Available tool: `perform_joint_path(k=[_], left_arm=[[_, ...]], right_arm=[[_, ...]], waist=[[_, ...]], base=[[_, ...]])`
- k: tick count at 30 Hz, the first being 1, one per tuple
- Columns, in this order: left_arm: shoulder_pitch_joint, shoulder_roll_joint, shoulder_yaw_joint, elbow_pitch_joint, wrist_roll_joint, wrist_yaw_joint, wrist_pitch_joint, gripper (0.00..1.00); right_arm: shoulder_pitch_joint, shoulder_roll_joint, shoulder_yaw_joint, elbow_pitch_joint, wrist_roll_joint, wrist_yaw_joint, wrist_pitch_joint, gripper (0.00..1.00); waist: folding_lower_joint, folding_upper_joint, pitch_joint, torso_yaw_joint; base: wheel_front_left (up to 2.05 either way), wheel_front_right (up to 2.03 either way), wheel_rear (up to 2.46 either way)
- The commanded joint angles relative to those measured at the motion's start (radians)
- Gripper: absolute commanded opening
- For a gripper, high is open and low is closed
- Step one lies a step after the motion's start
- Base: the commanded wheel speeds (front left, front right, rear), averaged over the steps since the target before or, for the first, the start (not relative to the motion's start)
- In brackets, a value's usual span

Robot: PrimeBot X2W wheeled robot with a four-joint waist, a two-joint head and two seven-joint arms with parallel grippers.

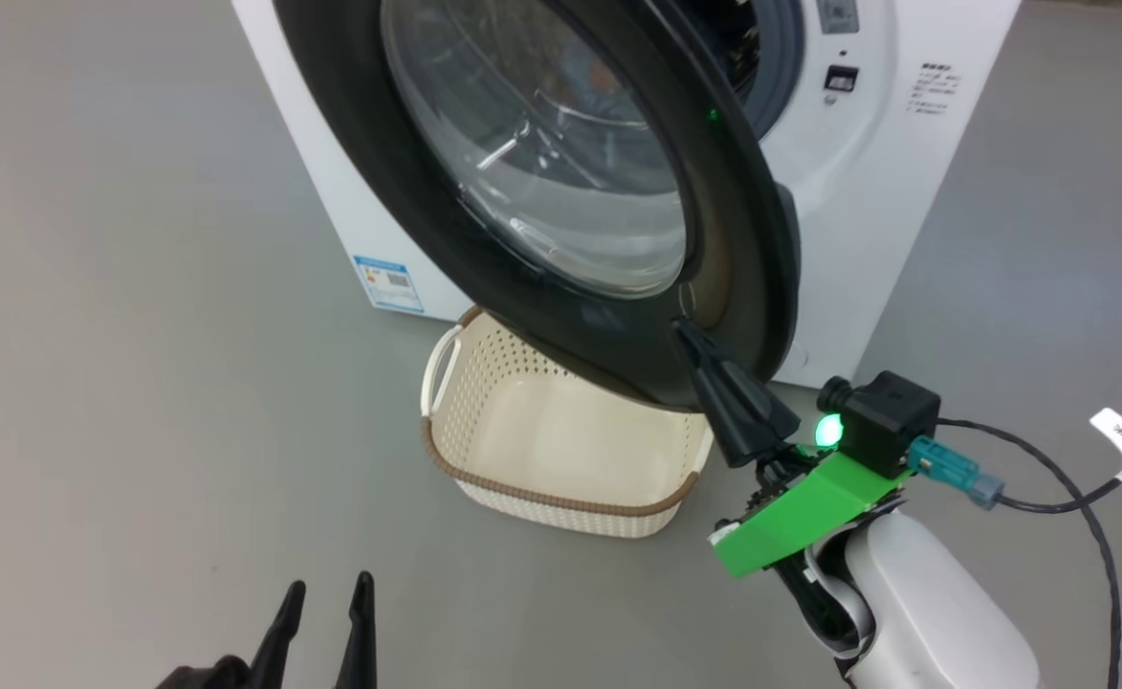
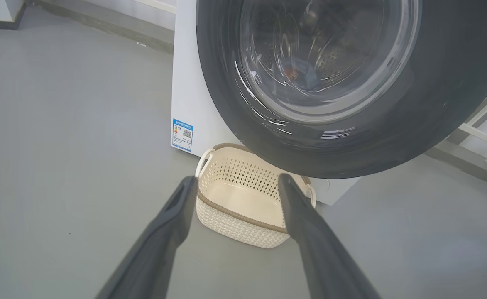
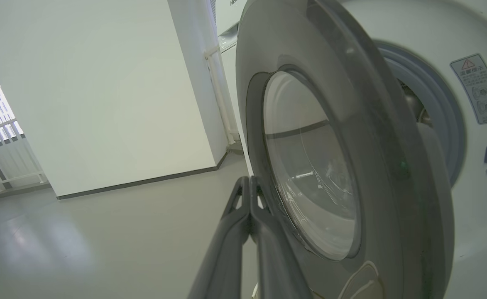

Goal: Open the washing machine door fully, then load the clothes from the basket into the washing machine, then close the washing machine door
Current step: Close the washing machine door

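I see clothes (image 2: 299, 74) inside the washer (image 1: 867, 220); basket (image 1: 561, 502) bottom bare. Right gripper (image 1: 683, 330), pressed together, touches the door (image 1: 484, 249); left gripper (image 1: 328, 586), lower left, spread apart.

Right gripper (image 1: 684, 328): black tapered fingers (image 1: 735, 402), bright green bracket (image 1: 795, 512), glossy white forearm (image 1: 934, 612) behind the bracket. Atop the bracket, a black block (image 1: 891, 416) glowing green, a teal plug (image 1: 948, 467), black cable (image 1: 1072, 488).

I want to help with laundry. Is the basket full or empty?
Empty. The basket shows its bare cream bottom, with nothing in it.
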Motion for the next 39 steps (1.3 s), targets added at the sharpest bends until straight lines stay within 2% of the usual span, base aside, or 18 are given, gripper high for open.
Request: perform_joint_path(k=[1, 25, 39], left_arm=[[-0.046, 0.005, 0.024, -0.032, -0.008, 0.007, -0.009, 1.0], [-0.096, 0.004, -0.037, -0.057, -0.071, 0.036, -0.009, 1.0], [-0.116, 0.004, -0.072, -0.061, -0.098, 0.041, -0.009, 1.0]], right_arm=[[-0.025, 0.016, 0.0, -0.021, -0.01, 0.002, -0.005, 0.0], [-0.122, -0.044, -0.092, -0.01, -0.037, 0.002, -0.005, 0.0], [-0.172, -0.076, -0.131, -0.014, -0.05, 0.002, -0.005, 0.0]], waist=[[-0.0001, 0.0, 0.036, 0.026], [-0.0001, 0.0, 0.168, 0.059], [-0.0001, 0.0, 0.218, 0.041]], base=[[0.0, 0.0, 0.0], [0.0, 0.0, 0.0], [0.0, 0.0, 0.0]])
